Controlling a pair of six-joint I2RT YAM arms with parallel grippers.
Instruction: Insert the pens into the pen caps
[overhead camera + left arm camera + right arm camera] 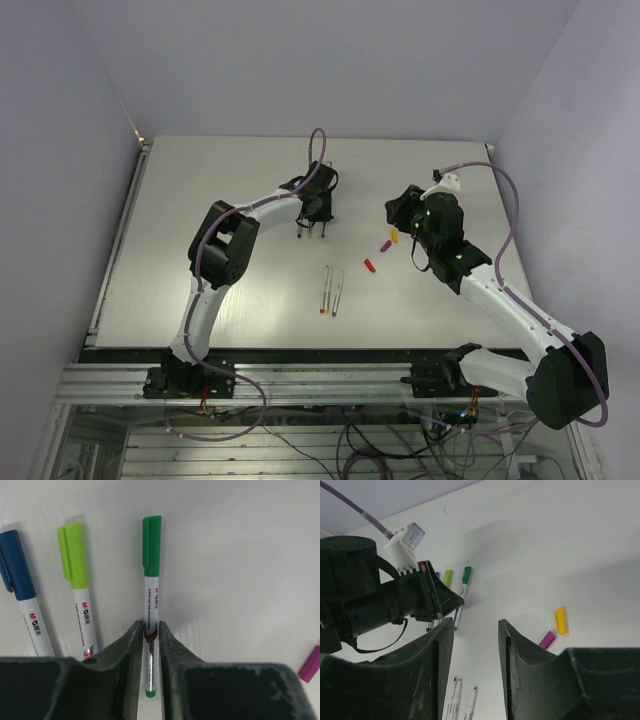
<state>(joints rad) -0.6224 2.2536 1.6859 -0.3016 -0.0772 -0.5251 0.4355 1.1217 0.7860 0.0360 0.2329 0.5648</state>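
The left gripper (151,630) reaches down over the far middle of the worktop (200,200), its jaws clamped on the white barrel of a green-capped pen (151,587) at about mid-length; the green cap points away from the wrist camera and the barrel's green end pokes out behind the jaws. Whether this pen is lifted off the worktop cannot be told. Just to its left lie a lime-capped pen (77,575) and a blue-capped pen (20,580), both angled slightly and apart from each other. The right gripper (475,624) hangs above the worktop with its jaws apart and nothing between them. Near it lie a yellow cap (561,620) and a purple cap (547,639), almost touching, and a red cap (368,265) a little nearer the bases. Bare pens (325,290) lie side by side between the two arms.
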